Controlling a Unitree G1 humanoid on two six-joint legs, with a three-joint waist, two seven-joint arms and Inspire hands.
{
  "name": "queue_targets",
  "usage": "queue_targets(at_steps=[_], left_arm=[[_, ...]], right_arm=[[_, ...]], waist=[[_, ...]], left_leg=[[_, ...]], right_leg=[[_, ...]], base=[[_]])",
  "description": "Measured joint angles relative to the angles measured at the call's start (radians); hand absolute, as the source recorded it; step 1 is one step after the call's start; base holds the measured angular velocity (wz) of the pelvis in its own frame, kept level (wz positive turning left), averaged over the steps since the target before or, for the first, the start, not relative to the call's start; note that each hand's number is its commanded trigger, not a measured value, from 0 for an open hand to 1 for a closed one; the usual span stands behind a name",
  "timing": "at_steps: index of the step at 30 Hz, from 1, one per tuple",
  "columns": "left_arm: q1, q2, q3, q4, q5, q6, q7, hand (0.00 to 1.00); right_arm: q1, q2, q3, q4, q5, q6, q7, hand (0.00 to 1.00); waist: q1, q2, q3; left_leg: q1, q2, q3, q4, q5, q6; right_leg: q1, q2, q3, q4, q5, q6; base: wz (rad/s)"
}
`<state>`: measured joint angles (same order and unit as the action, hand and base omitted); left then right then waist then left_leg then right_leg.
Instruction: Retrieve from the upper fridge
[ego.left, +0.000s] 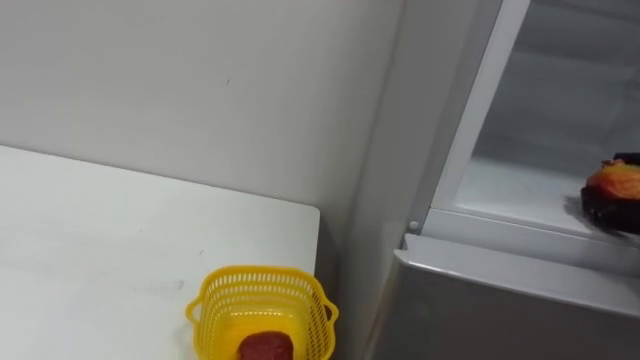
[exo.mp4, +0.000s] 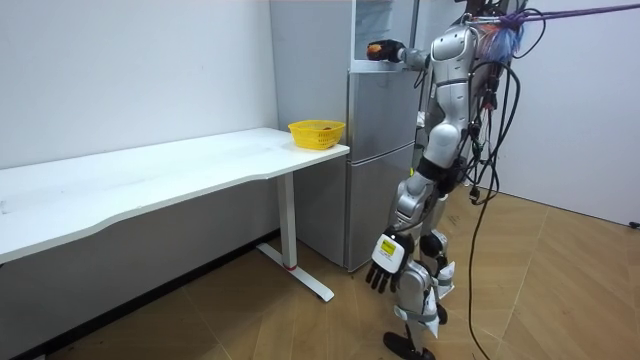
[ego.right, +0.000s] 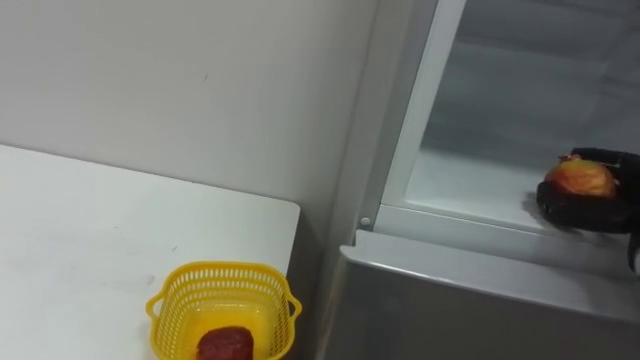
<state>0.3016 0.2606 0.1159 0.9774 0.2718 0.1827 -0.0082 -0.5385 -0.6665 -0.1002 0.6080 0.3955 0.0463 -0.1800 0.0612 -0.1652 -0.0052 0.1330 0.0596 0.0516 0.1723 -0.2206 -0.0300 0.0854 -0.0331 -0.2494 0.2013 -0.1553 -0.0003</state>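
The white table (ego.left: 100, 230) runs along the wall on the robot's left, and the grey fridge (exo.mp4: 380, 150) stands just beside the table's right end. The robot stands upright at the fridge. The fridge's upper compartment is open, showing its white shelf (ego.right: 470, 190).

A yellow basket (ego.left: 225, 300) sits on the tabletop by its right edge, near the far right corner. A dark red thing (ego.left: 265, 347) lies in the bottom of the basket.

The right hand (ego.right: 585, 208) reaches into the upper compartment at the shelf's front edge, its dark fingers curled round an orange-red fruit (ego.right: 580, 180). Whether the fruit touches the shelf cannot be told.

The left hand (exo.mp4: 385, 265) hangs low beside the robot's thigh with its fingers loose and nothing in them
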Motion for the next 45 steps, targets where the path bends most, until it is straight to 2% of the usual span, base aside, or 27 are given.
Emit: queue_targets(at_steps=[6, 11, 20, 26, 29, 34, 39, 44, 45], left_arm=[[-0.004, 0.000, -0.002, -0.016, -0.003, -0.015, 0.000, 0.00], [-0.016, 0.000, -0.002, -0.016, -0.004, -0.035, 0.011, 0.00], [-0.026, 0.001, 0.000, -0.019, -0.003, -0.073, 0.046, 0.00], [-0.027, -0.001, -0.003, -0.006, -0.005, -0.083, 0.052, 0.00], [-0.027, -0.001, -0.002, 0.001, -0.005, -0.084, 0.052, 0.00], [-0.037, -0.006, -0.029, 0.039, -0.005, -0.106, 0.059, 0.00], [-0.051, -0.008, -0.046, 0.046, -0.003, -0.129, 0.057, 0.00], [-0.079, -0.006, -0.050, 0.071, 0.006, -0.146, 0.034, 0.00], [-0.092, -0.005, -0.050, 0.084, 0.006, -0.147, 0.028, 0.00]], right_arm=[[0.001, 0.000, 0.015, -0.087, -0.006, 0.017, -0.014, 1.00], [0.001, 0.000, 0.043, -0.156, -0.006, 0.017, -0.038, 1.00], [0.013, 0.000, 0.048, -0.395, -0.066, 0.014, -0.089, 1.00], [0.014, 0.001, 0.059, -0.550, -0.248, -0.005, -0.138, 1.00], [0.015, 0.009, 0.060, -0.657, -0.383, -0.006, -0.173, 1.00], [0.015, 0.070, 0.060, -0.803, -0.569, -0.090, -0.258, 1.00], [0.014, 0.080, 0.067, -0.901, -0.683, -0.161, -0.294, 1.00], [0.014, 0.080, 0.115, -1.001, -0.839, -0.170, -0.297, 1.00], [0.014, 0.080, 0.131, -1.020, -0.878, -0.182, -0.296, 1.00]], waist=[[-0.004, 0.010, 0.0040], [-0.006, 0.026, 0.0020], [-0.003, 0.031, 0.0007], [0.000, 0.041, 0.0004], [0.000, 0.050, 0.0057], [-0.001, 0.057, 0.0072], [0.002, 0.061, 0.0069], [0.005, 0.062, 0.0064], [0.008, 0.061, 0.0061]], left_leg=[[-0.006, 0.000, 0.000, 0.005, 0.000, 0.000], [-0.008, 0.000, 0.000, 0.007, 0.000, 0.000], [-0.004, 0.000, 0.004, 0.003, 0.000, 0.000], [0.012, 0.000, 0.004, 0.000, 0.000, 0.000], [0.012, 0.000, 0.004, -0.001, 0.000, 0.000], [0.008, 0.000, 0.000, -0.002, 0.000, 0.000], [-0.002, 0.000, -0.002, 0.010, 0.000, 0.000], [-0.003, 0.000, -0.001, -0.002, 0.000, 0.000], [-0.002, 0.000, -0.001, -0.002, 0.000, 0.000]], right_leg=[[-0.004, 0.000, 0.000, 0.001, 0.000, 0.000], [-0.006, -0.001, -0.001, 0.001, 0.000, 0.000], [-0.006, 0.000, 0.001, 0.002, 0.000, 0.001], [0.004, 0.000, -0.001, 0.005, 0.000, 0.001], [0.004, 0.000, -0.001, 0.006, 0.000, 0.000], [0.004, 0.000, -0.001, 0.007, 0.000, 0.000], [-0.002, 0.000, -0.004, 0.007, 0.001, -0.002], [-0.005, 0.001, -0.001, 0.006, 0.001, -0.002], [-0.005, 0.001, 0.000, 0.004, 0.001, -0.002]], base=[[0.00], [0.00], [0.00], [0.00], [0.00], [0.00], [0.00], [0.00], [0.00]])
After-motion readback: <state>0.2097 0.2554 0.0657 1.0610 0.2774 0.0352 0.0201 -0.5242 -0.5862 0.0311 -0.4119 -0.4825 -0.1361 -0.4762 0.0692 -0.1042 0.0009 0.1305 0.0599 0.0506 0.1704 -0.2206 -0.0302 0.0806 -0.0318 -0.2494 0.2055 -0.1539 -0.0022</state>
